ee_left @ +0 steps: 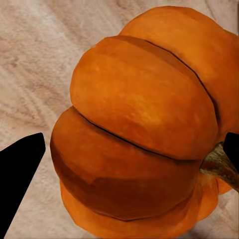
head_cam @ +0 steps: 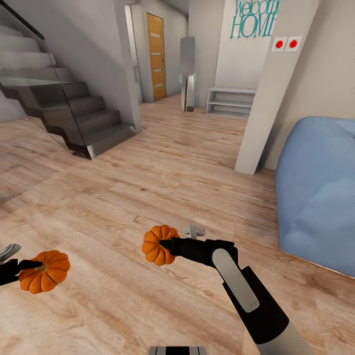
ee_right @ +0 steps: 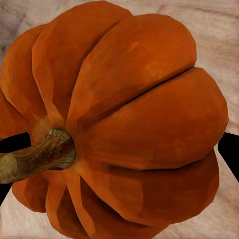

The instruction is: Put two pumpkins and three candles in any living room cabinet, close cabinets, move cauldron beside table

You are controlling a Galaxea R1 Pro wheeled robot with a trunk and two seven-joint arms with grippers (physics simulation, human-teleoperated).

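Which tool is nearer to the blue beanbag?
Right. The right tool, shut on a pumpkin, is out over the floor toward the blue beanbag. The left tool, holding the other pumpkin, is at the far opposite side.

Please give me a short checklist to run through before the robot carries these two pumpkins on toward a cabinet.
1. Left end effector shut on the left pumpkin: ok.
2. Right end effector shut on the right pumpkin: ok.
3. Both pumpkins carried above the wooden floor: ok.
4. Cabinet in sight: not ok; ahead are the staircase and a hallway.
5. Blue beanbag apart from the right arm: ok.
6. Candles and cauldron located: cannot tell.
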